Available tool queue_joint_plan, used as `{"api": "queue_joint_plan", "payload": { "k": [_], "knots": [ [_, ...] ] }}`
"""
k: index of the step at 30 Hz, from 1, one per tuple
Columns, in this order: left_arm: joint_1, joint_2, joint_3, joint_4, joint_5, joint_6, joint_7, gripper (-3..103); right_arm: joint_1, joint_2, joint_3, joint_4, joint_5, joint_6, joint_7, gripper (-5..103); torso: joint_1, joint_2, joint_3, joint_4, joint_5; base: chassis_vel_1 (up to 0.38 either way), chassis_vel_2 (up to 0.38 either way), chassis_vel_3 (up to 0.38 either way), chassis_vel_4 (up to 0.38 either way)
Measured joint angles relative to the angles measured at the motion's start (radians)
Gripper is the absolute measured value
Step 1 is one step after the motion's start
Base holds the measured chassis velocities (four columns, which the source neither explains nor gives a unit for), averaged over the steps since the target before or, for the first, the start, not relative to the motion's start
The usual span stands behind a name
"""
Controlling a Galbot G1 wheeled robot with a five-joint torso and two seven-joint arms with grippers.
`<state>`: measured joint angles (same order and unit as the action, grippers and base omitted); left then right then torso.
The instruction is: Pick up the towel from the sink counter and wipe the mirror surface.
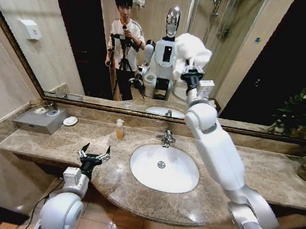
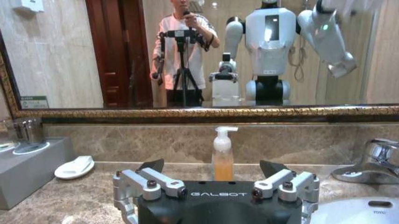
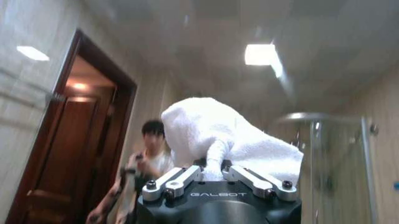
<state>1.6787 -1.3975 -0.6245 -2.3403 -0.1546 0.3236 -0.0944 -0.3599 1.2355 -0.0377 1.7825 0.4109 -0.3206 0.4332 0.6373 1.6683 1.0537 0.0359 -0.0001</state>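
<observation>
Already off the sink counter (image 1: 55,150) — towel (image 1: 192,51) bunched in the clenched right gripper (image 1: 191,74), raised up against the mirror surface (image 1: 243,53). Pickup done, wiping under way or about to start. Left gripper (image 1: 94,156) idle, spread wide over the counter. Basin (image 1: 160,168) bare; soap bottle (image 1: 119,128) partly filled with amber liquid.

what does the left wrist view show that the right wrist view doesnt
Left wrist view alone: the open left gripper low over the sink counter, a soap bottle, a white soap dish and the chrome faucet. Right wrist view alone: the right gripper shut on the towel, raised toward the glass. Both face the mirror surface and catch a person's reflection in it.
</observation>
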Motion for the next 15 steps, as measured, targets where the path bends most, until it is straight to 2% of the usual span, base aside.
{"api": "queue_joint_plan", "payload": {
  "k": [4,8,11,15],
  "knots": [
    [0.000,0.000,0.000,0.000,0.000,0.000,0.000,100,-0.072,-0.001,0.015,-0.026,-0.002,0.019,0.014,8,0.000,0.000,0.000,-0.0001,0.0001,0.000,0.000,0.000,0.000],
    [0.000,0.000,0.000,0.000,0.000,0.000,0.000,100,-0.077,-0.016,0.042,-0.027,-0.002,0.021,0.020,8,0.000,0.000,0.000,-0.0002,0.0001,0.000,0.000,0.000,0.000],
    [0.000,0.000,0.000,0.000,0.000,0.000,0.000,100,-0.022,-0.042,0.085,-0.010,0.000,0.014,0.024,8,0.000,0.000,0.000,-0.0006,0.0001,0.000,0.000,0.000,0.000],
    [0.000,0.000,0.000,0.000,0.000,0.000,0.000,100,0.046,-0.046,0.084,-0.009,0.022,0.003,0.022,8,0.000,0.000,0.000,-0.0001,0.0002,0.000,0.000,0.000,0.000]
  ]
}}
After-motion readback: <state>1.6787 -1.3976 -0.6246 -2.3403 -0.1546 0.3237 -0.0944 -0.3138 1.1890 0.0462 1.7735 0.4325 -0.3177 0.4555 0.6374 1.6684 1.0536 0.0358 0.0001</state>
